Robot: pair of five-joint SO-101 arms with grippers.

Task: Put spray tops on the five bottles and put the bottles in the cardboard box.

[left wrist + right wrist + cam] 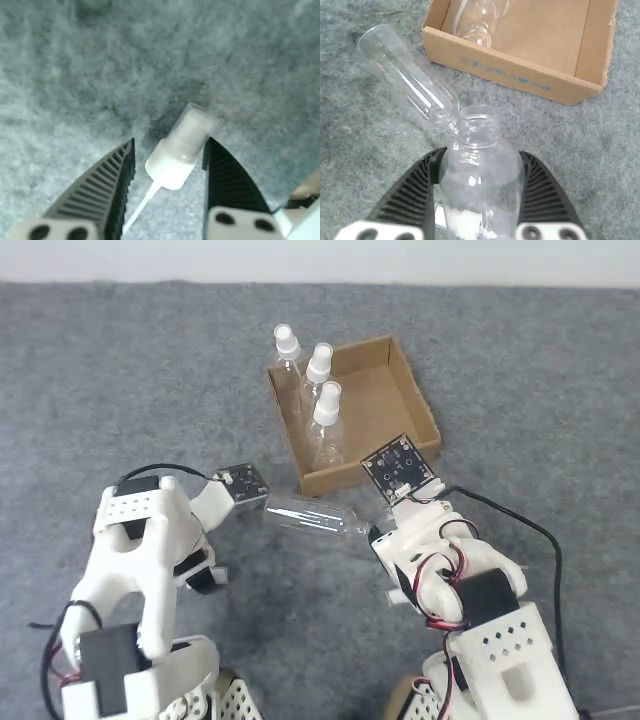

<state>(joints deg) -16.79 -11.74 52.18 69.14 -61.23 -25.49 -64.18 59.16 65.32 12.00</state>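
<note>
On the grey carpeted desk (120,370), the cardboard box (405,390) sat toward 12 o'clock from the middle of the high view. Its open top faced up. Three bottles with white spray tops (320,365) stood in a row along the box's 9 o'clock wall, inside it.

Just outside the box's 6 o'clock wall, an uncapped clear bottle (310,517) lay on its side on the desk. Its base pointed to 9 o'clock and its neck to 3 o'clock.

The left arm stood at 8 o'clock in the high view. In its wrist view, the left gripper (169,144) had its jaws narrow, one on each side of a loose spray top (180,150). The top lay on the carpet, with its thin tube trailing back between the jaws toward the camera. Neither jaw pressed against the collar, and a gap showed at each.

The right arm stood at 4 o'clock. The right gripper (481,154) had its jaws closed on the body of a second clear bottle (480,190). This bottle had no top, and its open mouth pointed away from the camera toward the box. In that view, the neck of the lying bottle (405,75) met the held bottle just under its mouth and seemed to touch it. The front wall of the box (510,75) stood a little beyond them, with the bases of the capped bottles visible inside.
</note>
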